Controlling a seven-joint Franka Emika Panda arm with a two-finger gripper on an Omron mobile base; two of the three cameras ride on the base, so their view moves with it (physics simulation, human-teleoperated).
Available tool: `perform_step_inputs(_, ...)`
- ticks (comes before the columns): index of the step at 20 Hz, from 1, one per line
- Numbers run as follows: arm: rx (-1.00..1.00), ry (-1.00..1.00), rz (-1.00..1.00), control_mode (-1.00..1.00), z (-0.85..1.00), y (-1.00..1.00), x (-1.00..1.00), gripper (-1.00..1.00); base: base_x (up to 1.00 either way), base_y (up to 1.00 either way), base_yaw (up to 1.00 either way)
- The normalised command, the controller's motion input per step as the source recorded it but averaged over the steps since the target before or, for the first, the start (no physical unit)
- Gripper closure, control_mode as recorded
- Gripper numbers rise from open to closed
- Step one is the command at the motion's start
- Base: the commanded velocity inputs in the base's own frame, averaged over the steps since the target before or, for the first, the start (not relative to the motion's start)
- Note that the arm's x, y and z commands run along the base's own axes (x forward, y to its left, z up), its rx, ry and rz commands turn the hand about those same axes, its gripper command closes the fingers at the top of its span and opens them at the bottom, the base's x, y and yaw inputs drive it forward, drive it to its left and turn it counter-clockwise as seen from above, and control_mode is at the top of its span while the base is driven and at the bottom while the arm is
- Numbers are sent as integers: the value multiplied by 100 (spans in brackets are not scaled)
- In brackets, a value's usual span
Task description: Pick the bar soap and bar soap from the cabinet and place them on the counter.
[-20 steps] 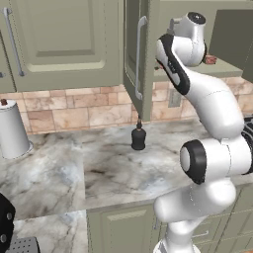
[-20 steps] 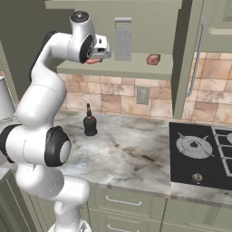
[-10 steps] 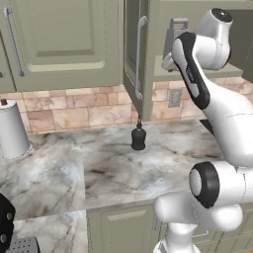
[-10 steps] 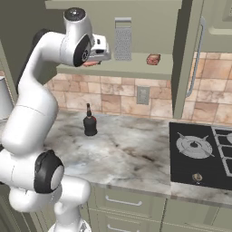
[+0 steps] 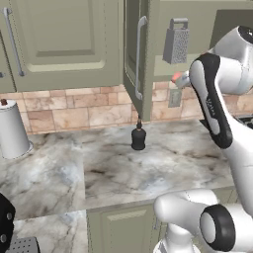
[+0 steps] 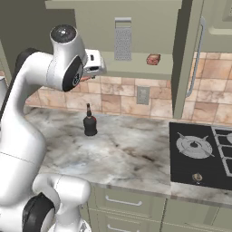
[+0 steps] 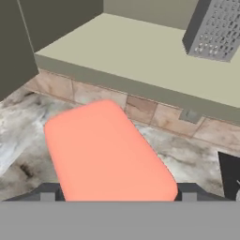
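The gripper (image 7: 117,199) is raised in front of the open grey-green cabinet (image 6: 136,27), just below the level of its inner shelf (image 7: 140,61) and well above the desk (image 5: 148,168). In the hand view the salmon-orange bar soap (image 7: 105,152) sits between the two fingers (image 7: 47,192), which stand wide apart, one at each side of the bar, closed on it across its breadth. In the left base view a small part of the same bar shows at the hand, just beside the forearm (image 5: 178,78); in the right base view a thin orange edge shows under the hand (image 6: 86,78).

The dark red-brown bar soap (image 6: 153,59) lies on the cabinet shelf, to the right of a steel box grater (image 6: 122,40) that stands upright on the same shelf. The two are near one another but apart.

One cabinet door (image 5: 133,54) stands open, edge-on to the left base camera, its long steel bar handle (image 5: 140,57) vertical. A second door with a like handle (image 6: 197,59) shows at the right of the right base view.

On the marbled desk a black bottle (image 5: 138,137) stands upright near the tiled back wall (image 5: 74,106), beneath the open door. A white paper-towel roll (image 5: 12,129) stands at the far left. A black stove top (image 6: 201,154) lies at the right end of the desk, with a wall outlet (image 6: 143,95) above the worktop.
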Motion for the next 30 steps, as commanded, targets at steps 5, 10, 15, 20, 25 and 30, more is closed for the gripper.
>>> perform_step_inputs(5,-5,2,6,-100,-50,-1,-52,100,0,0,0)
perform_step_inputs(10,-6,8,5,-100,-60,-2,-10,100,0,0,0)
perform_step_inputs(15,-4,9,6,-100,-52,-2,18,100,0,0,0)
perform_step_inputs(20,0,9,6,-100,-48,-7,22,100,0,0,0)
perform_step_inputs(25,0,14,6,-100,-59,-5,34,100,0,0,0)
perform_step_inputs(30,-2,13,7,-100,-74,-2,20,100,0,0,0)
